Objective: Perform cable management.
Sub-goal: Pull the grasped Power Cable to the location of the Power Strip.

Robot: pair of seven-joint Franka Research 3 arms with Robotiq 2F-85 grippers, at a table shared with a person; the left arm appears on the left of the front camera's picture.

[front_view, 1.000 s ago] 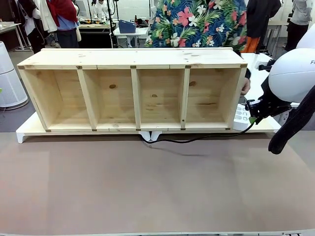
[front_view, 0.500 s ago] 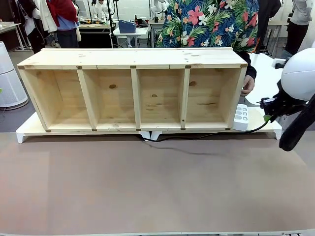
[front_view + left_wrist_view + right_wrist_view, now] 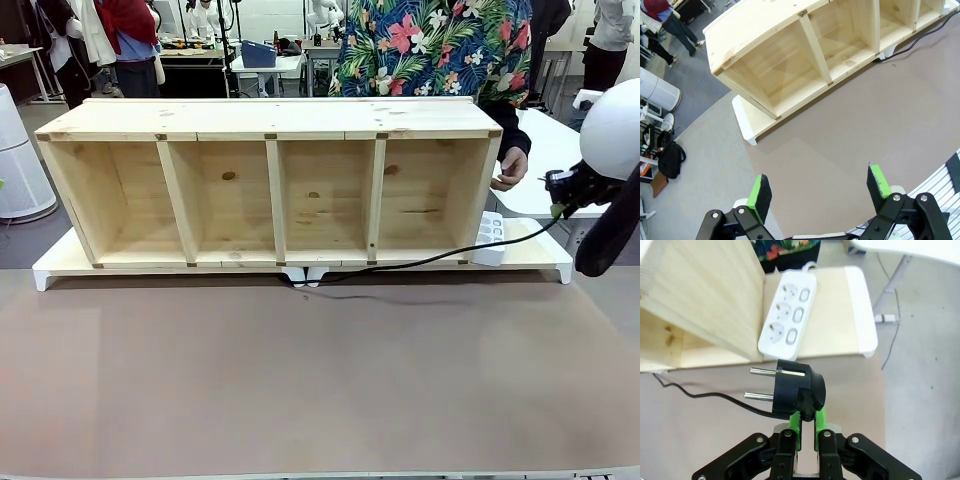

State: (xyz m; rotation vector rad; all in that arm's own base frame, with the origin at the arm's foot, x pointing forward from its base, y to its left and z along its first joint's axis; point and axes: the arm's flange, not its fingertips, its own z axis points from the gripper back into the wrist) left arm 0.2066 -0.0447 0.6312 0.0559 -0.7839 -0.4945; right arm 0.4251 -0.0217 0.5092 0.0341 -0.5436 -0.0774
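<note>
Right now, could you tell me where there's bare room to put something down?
Free: the wide brown table in front of the shelf, and its four open compartments. Crowded: the shelf's right end, with power strip, cable and right gripper.

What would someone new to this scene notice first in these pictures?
Probably the long pale wooden shelf with four open compartments, lying across the far half of the table. Next, the right tool, shut on the black two-pin plug of the thin glossy black cable, which trails left along the shelf's front. Just beyond the plug lies a white three-socket power strip at the shelf's right end.
</note>
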